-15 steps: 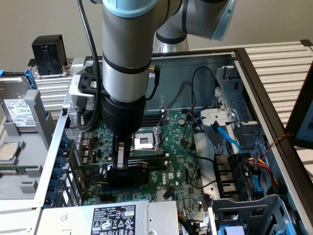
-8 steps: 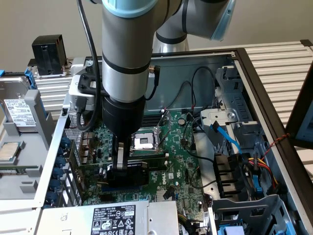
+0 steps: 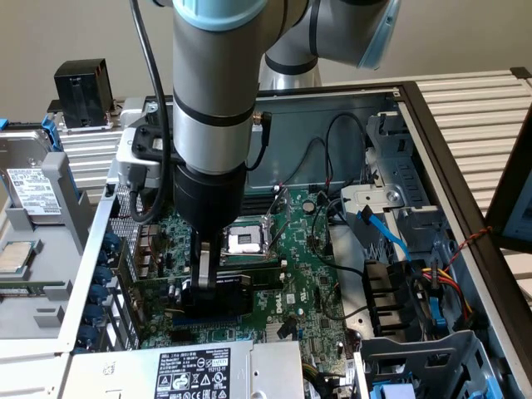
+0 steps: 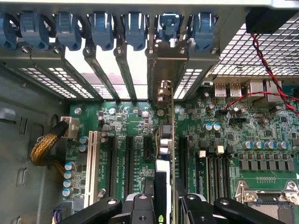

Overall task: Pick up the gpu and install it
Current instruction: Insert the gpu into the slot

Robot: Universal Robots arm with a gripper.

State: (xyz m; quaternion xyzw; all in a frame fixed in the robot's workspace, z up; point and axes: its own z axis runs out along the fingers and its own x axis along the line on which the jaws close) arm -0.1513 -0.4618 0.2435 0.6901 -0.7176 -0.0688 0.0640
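So the pickup part looks done. The gripper (image 3: 202,283) is clamped on the gpu (image 3: 218,291) and has it down inside the open case (image 3: 432,141), right over the motherboard (image 3: 307,274). In the wrist view the card (image 4: 170,140) stands on edge between the fingers (image 4: 140,205), running straight away toward the rear slot openings, and its silver bracket (image 4: 161,70) sits up against the back wall among the blue clips (image 4: 168,23).

My read: it's lined up over one of the black expansion slots (image 4: 128,158) and either just touching or partly in. I can't tell from here whether the edge connector is fully seated, since the card itself hides that slot. So install is underway but I wouldn't call it finished, and the claw hasn't let go.

The card is small and short: green board, black cooler shroud on one face, which shows from the exterior view as a dark block just below the CPU socket (image 3: 247,239). Seen from the wrist it's nearly edge-on, so mostly a thin green strip with some silver caps beside it. It looks upright, not tilted.
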